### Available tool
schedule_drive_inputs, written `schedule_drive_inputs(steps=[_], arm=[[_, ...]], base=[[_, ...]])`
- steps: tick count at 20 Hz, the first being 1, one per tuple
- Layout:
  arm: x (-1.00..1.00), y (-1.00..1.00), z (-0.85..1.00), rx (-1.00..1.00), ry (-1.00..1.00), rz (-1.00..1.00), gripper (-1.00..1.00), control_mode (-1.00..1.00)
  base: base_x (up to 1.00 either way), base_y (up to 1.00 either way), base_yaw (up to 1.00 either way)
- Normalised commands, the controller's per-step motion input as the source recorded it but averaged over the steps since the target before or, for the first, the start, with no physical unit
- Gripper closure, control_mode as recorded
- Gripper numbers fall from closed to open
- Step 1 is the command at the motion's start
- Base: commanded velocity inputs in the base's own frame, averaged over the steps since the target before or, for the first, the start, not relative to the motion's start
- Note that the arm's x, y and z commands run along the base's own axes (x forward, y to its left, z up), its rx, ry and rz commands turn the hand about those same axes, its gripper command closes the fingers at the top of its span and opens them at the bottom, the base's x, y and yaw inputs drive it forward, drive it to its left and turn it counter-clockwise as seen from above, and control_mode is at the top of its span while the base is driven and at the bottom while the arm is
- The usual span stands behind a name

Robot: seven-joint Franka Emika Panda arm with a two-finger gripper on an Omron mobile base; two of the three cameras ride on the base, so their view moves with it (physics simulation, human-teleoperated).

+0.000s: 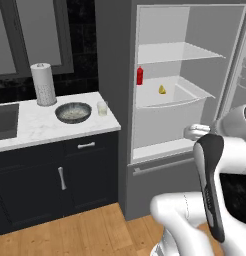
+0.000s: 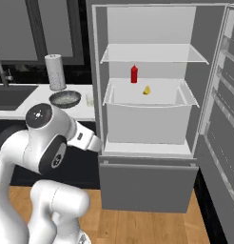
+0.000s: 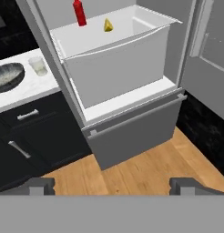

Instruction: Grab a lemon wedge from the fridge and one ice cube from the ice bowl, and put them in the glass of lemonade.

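The fridge [image 1: 115,75] stands open, white inside with glass shelves. On its middle shelf, above a white bin, lies the tiny yellow lemon wedge [image 1: 162,89] [image 2: 146,90] [image 3: 107,25], right of a small red bottle [image 1: 140,76]. The ice bowl [image 1: 73,112] [image 2: 65,99] [image 3: 6,77] sits on the white counter, with the glass of lemonade [image 1: 102,108] [image 2: 90,99] [image 3: 38,66] just to its right. My gripper [image 3: 113,185] is open with nothing between its fingertips [image 3: 41,185]. It hangs well in front of the fridge, below the shelf, far from the wedge.
The fridge door [image 2: 219,119] is swung open on the right. A white paper-towel roll [image 1: 43,84] stands behind the bowl. Dark drawer cabinets [image 1: 60,175] sit under the counter [image 1: 40,127], a sink [image 2: 9,95] at its left. Wooden floor [image 3: 141,173] lies below.
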Motion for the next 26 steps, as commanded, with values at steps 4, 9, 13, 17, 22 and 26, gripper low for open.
schedule_drive_inputs(steps=[4,9,13,17,22,26], arm=[[0.0,0.08,0.0,-0.01,0.0,0.0,-1.0,-1.0],[0.0,0.67,0.0,-0.14,0.0,0.09,-1.0,-1.0],[0.0,0.76,-0.01,-0.18,0.0,0.09,-1.0,-1.0],[-0.02,0.23,-0.05,-0.09,0.0,0.03,-1.0,1.0],[0.0,0.0,0.0,0.0,0.0,0.0,-1.0,1.0],[0.0,0.0,0.0,0.0,0.0,0.0,-1.0,1.0]], base=[[0.0,0.0,0.0],[0.0,0.0,0.0],[0.0,0.0,0.0],[-0.03,-0.01,0.0],[-0.16,-0.5,0.0],[-0.14,-0.84,0.0]])
